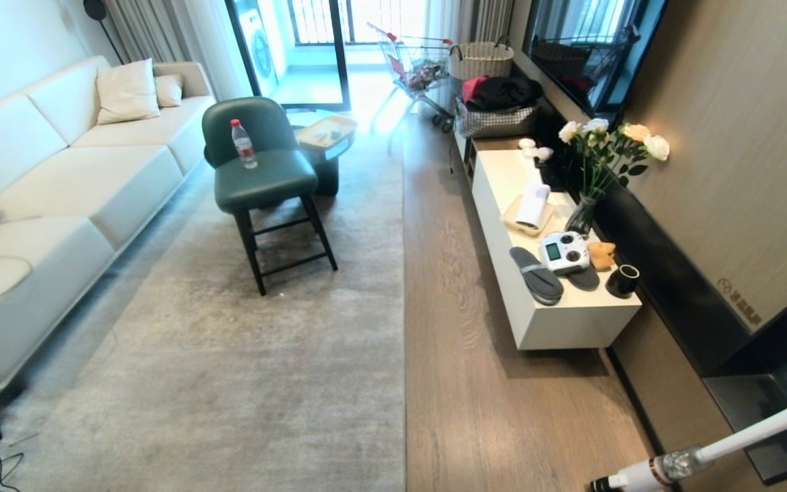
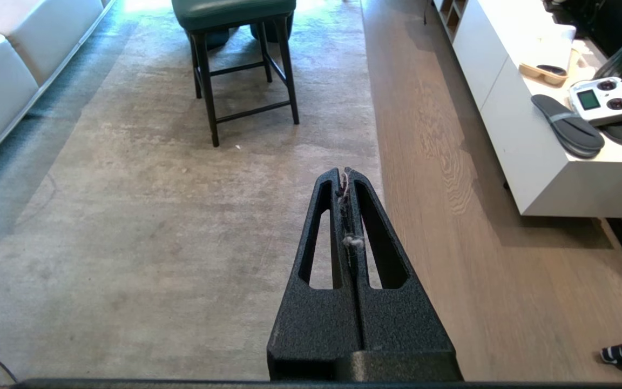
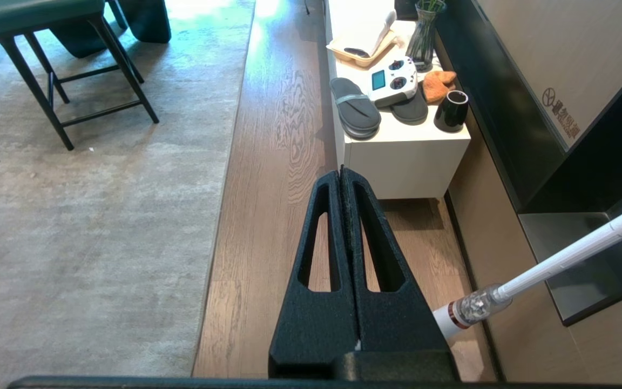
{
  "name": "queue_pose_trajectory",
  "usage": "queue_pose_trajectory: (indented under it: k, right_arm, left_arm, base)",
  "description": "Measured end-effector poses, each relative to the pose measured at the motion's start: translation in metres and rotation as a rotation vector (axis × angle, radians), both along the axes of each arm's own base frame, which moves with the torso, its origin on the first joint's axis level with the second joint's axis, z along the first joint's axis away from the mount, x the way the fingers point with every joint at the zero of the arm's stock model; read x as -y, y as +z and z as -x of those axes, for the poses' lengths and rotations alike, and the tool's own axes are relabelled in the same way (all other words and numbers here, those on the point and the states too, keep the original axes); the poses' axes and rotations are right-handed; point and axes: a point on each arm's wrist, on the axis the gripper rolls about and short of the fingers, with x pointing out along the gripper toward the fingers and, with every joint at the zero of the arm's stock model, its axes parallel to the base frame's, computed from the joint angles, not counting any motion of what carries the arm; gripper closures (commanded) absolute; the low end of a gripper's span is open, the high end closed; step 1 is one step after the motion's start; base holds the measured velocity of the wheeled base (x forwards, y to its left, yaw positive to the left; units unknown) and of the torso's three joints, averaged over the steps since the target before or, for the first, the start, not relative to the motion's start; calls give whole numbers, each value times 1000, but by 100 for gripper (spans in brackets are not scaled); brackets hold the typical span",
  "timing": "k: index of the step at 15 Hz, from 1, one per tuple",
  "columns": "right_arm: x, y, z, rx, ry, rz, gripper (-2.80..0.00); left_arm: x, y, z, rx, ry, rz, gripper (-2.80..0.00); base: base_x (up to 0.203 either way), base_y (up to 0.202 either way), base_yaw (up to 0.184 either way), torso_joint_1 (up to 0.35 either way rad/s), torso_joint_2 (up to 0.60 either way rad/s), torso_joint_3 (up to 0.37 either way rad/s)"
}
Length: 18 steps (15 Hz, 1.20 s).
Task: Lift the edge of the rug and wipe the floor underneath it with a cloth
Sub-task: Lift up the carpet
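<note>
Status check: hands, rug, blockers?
Left hand and right hand shut, empty. Pale grey short-pile rug edge flat on brown wood-plank floor. No cloth visible. Green chair on rug.

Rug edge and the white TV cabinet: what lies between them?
Only a strip of bare wood-plank floor separates the rug edge from the white cabinet; the head view shows nothing lying on it there.

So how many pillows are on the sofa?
2. A big cream pillow leans on the sofa backrest at its far end, and a smaller pillow sits beside it in the corner. More may be hidden out of view.
</note>
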Motion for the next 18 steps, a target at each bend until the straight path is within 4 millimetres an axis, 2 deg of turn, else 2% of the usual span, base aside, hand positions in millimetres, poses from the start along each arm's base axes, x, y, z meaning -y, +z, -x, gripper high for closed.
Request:
queue_pose_trajectory:
  k: [18]
  right_arm:
    - [0,0,0,1,0,-1,0]
  left_arm:
    - [0,0,0,0,0,0,0]
  base:
    - [0,0,0,0,0,0]
